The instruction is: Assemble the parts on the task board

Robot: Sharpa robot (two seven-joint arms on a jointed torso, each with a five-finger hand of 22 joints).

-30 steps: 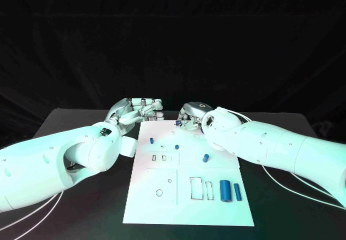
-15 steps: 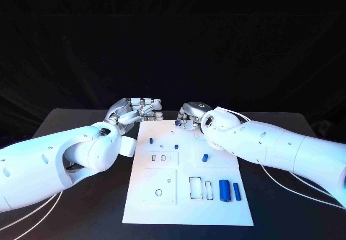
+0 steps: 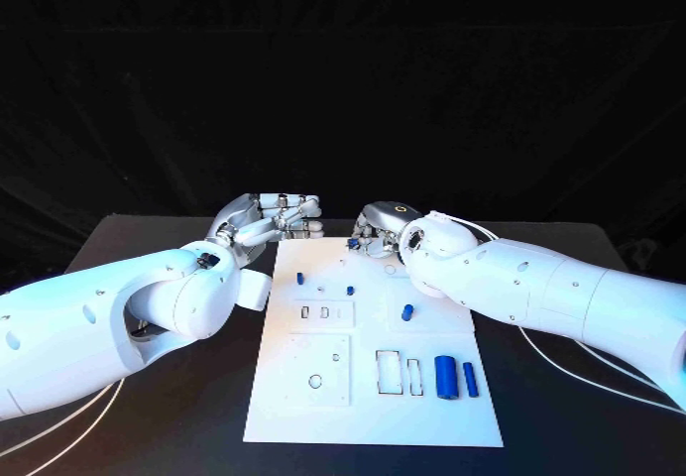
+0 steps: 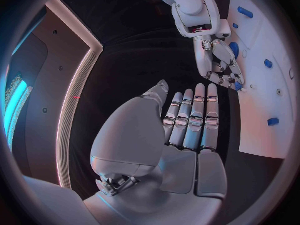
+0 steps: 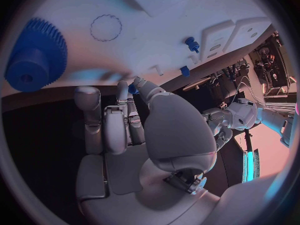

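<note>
Right hand point(image 3: 375, 236) pinches a small blue part point(image 5: 133, 89) at the task board point(image 3: 375, 421) edge, liable to slip; left hand point(image 4: 187, 130) flat, holding nothing.

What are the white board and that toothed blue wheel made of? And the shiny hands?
The task board looks like matte white plastic: flat, even, with cleanly cut recesses. The blue gear seems moulded or printed plastic, uniformly coloured and dull. The right hand looks like brushed metal or metallic-coated plastic; its smooth silver sheen leaves that open.
</note>
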